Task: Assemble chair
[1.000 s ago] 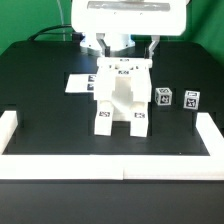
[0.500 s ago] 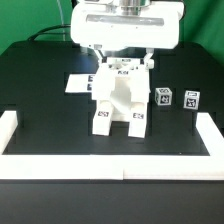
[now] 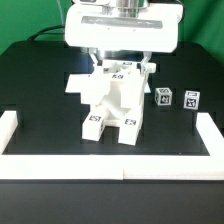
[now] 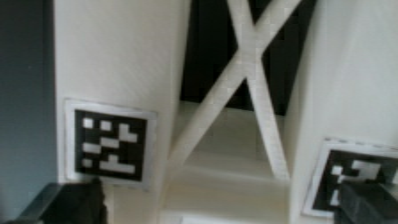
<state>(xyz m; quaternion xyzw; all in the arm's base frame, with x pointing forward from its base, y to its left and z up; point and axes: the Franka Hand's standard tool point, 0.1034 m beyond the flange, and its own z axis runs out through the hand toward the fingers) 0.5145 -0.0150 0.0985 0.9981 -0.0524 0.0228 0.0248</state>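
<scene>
The chair is a blocky white piece with square tags, its two short legs pointing toward the front of the black table. It rests slightly turned under the arm's white hand. My gripper reaches down over the chair's top, its jaws spread wide on either side of it. In the wrist view the chair's cross brace and two tagged uprights fill the space between my dark fingertips, with the gripper open around the chair's width.
Two small white tagged blocks stand on the table at the exterior view's right. The marker board lies behind the chair at the left, partly covered. A white rail edges the table's front and sides.
The chair has shifted toward the exterior view's left and front, turned a little and looks larger. The hand above it moved the same way.
</scene>
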